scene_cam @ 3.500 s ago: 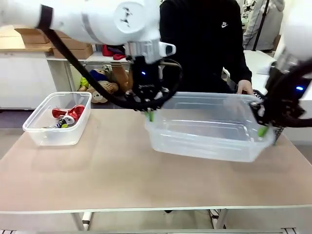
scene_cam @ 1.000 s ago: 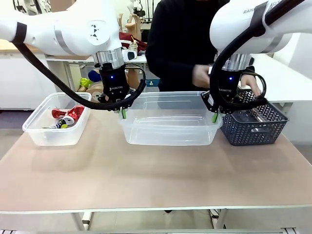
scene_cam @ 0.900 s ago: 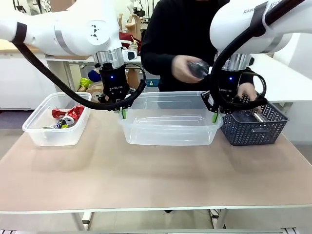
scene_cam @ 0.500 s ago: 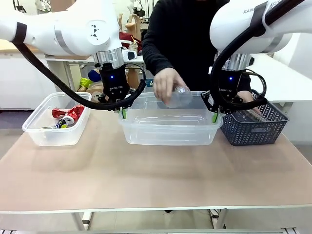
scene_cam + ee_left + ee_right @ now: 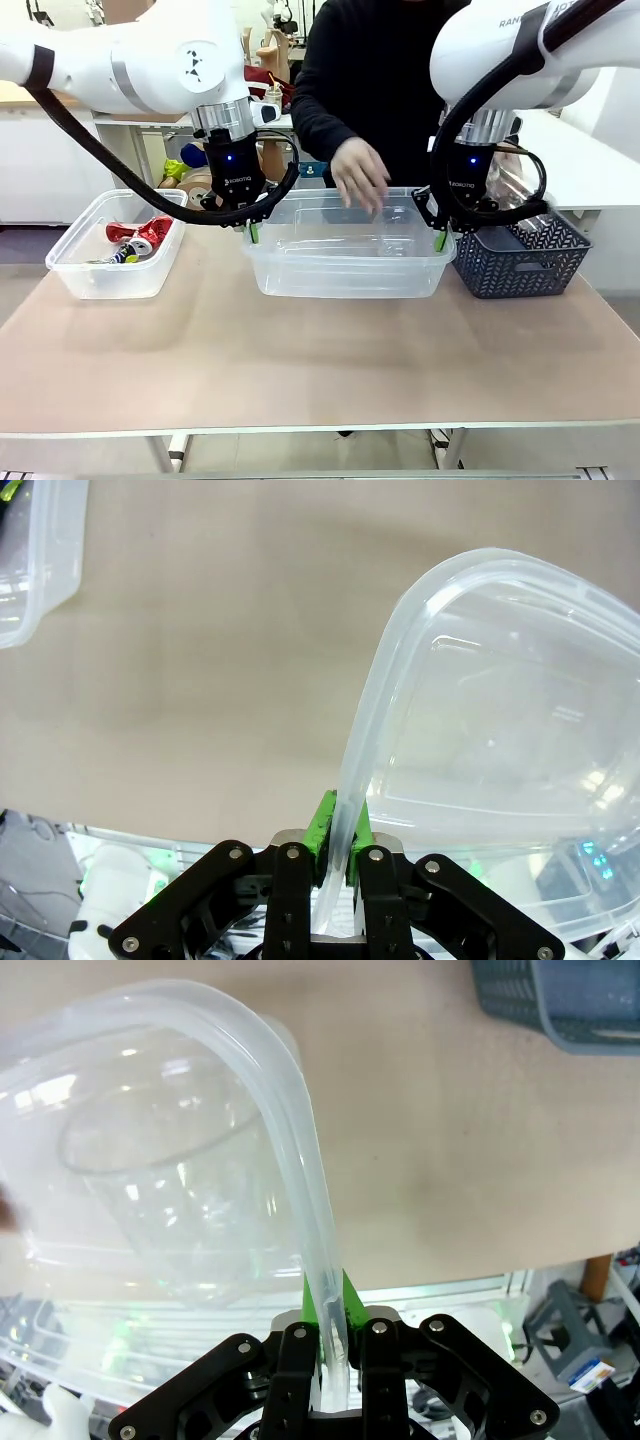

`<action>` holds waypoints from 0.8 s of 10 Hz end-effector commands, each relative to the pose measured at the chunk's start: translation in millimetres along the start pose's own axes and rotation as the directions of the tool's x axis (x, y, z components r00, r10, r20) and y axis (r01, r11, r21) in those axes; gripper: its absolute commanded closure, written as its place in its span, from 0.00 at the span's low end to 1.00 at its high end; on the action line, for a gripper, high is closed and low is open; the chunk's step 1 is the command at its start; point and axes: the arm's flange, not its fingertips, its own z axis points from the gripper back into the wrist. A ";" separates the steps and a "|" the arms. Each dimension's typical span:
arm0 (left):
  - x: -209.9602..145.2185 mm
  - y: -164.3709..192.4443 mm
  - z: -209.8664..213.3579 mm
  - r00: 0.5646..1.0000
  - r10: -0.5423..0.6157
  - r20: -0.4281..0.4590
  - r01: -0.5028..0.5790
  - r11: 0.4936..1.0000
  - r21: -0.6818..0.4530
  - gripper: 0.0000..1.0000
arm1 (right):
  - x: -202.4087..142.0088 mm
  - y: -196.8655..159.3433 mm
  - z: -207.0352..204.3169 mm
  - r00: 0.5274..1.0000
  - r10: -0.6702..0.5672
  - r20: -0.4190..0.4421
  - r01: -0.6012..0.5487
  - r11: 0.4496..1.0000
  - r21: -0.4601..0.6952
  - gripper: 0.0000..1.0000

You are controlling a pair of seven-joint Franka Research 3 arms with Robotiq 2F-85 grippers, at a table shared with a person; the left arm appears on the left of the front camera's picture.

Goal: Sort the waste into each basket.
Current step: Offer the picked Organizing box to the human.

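Just now | person's hand point(image 5: 360, 178) had released the clear bottle point(image 5: 170, 1190) into the big basket point(image 5: 340, 282); one more piece sorted | left end effector point(image 5: 252, 232) and right end effector point(image 5: 440, 240) each clamped its rim

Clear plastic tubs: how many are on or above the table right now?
2. The small tub sits at the robot's left, red cans inside; the large tub is held above mid-table, its rim pinched by the left tool and the right tool.
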 end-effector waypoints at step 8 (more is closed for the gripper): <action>-0.5 6.4 1.7 1.000 0.013 0.021 -0.013 1.000 -0.004 1.00 | -1.5 2.5 1.9 1.000 0.005 0.005 -0.005 1.000 0.012 1.00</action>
